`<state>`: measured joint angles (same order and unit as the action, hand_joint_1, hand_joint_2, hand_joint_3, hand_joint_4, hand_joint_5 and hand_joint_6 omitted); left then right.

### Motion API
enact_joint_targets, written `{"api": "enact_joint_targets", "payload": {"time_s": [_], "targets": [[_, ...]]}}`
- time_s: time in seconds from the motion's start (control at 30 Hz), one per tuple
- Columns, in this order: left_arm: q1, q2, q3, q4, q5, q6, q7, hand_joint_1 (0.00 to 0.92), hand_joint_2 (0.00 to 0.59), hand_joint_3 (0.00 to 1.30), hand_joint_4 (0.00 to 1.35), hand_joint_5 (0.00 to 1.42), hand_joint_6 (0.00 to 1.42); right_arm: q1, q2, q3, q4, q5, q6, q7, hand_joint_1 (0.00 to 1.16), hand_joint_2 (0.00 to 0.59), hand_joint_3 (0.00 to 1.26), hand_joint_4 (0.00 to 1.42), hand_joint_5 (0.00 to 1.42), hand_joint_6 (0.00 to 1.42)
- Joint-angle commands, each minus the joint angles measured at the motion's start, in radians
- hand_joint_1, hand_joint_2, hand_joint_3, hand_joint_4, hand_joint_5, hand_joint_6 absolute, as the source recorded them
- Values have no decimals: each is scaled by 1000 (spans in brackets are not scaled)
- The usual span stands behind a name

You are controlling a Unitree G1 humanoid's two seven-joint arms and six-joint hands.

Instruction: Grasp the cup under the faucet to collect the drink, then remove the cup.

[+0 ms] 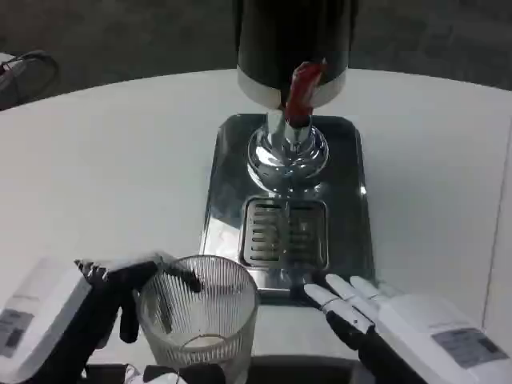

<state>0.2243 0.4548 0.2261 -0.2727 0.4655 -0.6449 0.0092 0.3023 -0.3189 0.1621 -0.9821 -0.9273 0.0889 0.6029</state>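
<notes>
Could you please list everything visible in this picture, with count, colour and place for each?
Table: one, white, across the picture.
Drink dispenser: one, dark body on a chrome pedestal, top centre.
Faucet lever: one, red, front of the dispenser.
Base plate: one, shiny metal, under the dispenser.
Drip grate: one, slotted metal, near end of the base plate.
Cup: one, clear ribbed glass, bottom centre, in front of the base plate, not under the faucet.
Left robot hand: one, white and black, bottom left, fingers around the cup.
Right robot hand: one, white and black, bottom right, fingers apart, holding nothing.
</notes>
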Motion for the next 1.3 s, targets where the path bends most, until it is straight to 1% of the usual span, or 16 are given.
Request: {"api": "enact_joint_targets", "payload": {"time_s": [0.03, 0.23, 0.4, 0.63, 0.8, 0.87, 0.93, 1.0, 1.07, 1.13, 1.3], "targets": [[-10, 1, 0, 6, -14, -1, 3, 281, 292, 886, 890, 1075, 1263, -3, 7, -8, 10, 5, 2, 9, 292, 477, 86, 0, 0, 0], [-12, 2, 2, 12, -16, -2, 4, 281, 292, 886, 890, 1075, 1263, -11, 6, -8, 14, 8, 7, 16, 291, 477, 91, 0, 0, 0], [-19, 2, 2, 22, -16, -3, 8, 281, 292, 886, 890, 1075, 1263, -7, 7, -17, 13, 12, 8, 14, 291, 477, 92, 0, 0, 0], [-109, -13, -30, 59, 2, 48, 11, 281, 292, 887, 890, 1083, 1263, 23, 14, -36, -4, 12, 5, 2, 291, 477, 92, 0, 0, 0], [-164, -30, -60, 98, 37, 84, 29, 281, 292, 887, 890, 1086, 1263, 48, 11, -69, -15, 26, -1, -6, 291, 477, 92, 0, 0, 0], [-202, -25, -65, 150, 43, 91, 36, 281, 292, 887, 890, 1087, 1263, 66, 11, -85, -22, 30, -7, -12, 291, 477, 92, 0, 0, 0], [-257, -4, -68, 237, 47, 83, 47, 281, 292, 887, 890, 1087, 1263, 88, 14, -95, -26, 34, -12, -20, 291, 477, 92, 0, 0, 0], [-310, 14, -78, 321, 56, 74, 60, 281, 292, 887, 890, 1087, 1263, 108, 14, -117, -35, 47, -16, -29, 291, 477, 92, 0, 0, 0], [-365, 25, -102, 395, 77, 73, 80, 281, 292, 887, 890, 1087, 1263, 125, 7, -143, -38, 60, -25, -38, 291, 477, 92, 0, 0, 0], [-418, 25, -132, 453, 105, 82, 101, 281, 292, 887, 890, 1087, 1263, 140, 5, -161, -40, 71, -36, -46, 291, 477, 92, 0, 0, 0], [-509, 9, -193, 535, 146, 113, 146, 282, 291, 887, 890, 1087, 1263, 138, 3, -181, -41, 91, -36, -46, 291, 477, 92, 0, 0, 0]]}}
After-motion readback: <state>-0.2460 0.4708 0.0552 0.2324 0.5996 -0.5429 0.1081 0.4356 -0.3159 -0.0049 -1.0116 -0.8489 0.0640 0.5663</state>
